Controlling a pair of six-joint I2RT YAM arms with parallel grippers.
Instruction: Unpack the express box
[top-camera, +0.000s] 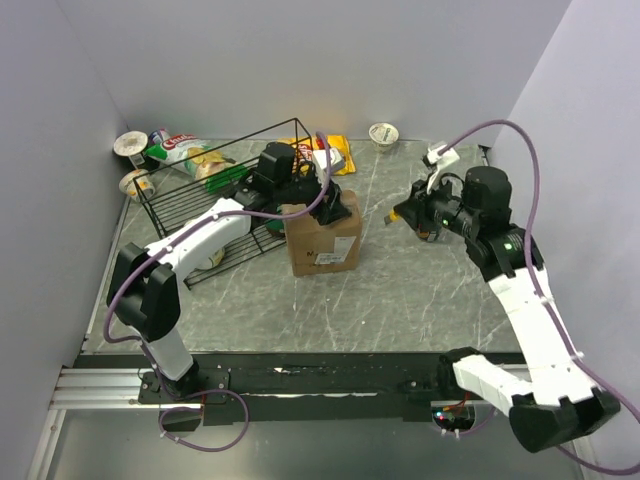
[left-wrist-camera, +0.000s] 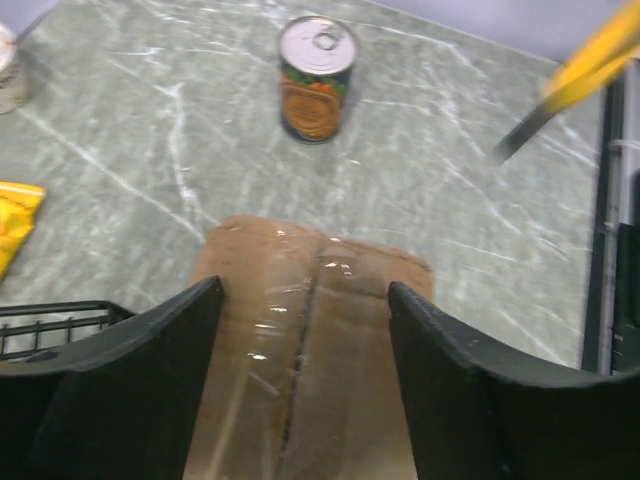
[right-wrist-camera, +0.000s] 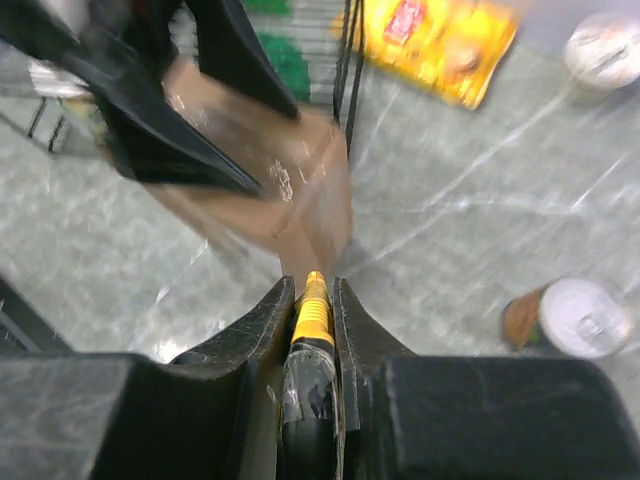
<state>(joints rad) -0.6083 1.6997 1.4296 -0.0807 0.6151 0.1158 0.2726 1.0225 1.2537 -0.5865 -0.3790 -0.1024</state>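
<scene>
Clenched on a yellow-handled cutter, the right tool points it at the express box without reaching it. That box stands upright mid-surface, just beside the wire basket. Above it, the left tool hangs released, fingers spread either side of the taped seam. Tape looks uncut and flaps closed, so cutting, opening and emptying all appear left to do.

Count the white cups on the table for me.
3. The first cup in the far left corner; second cup just nearer, beside the wire basket; third cup at the far edge, right of the yellow bag. Others may be hidden.
</scene>
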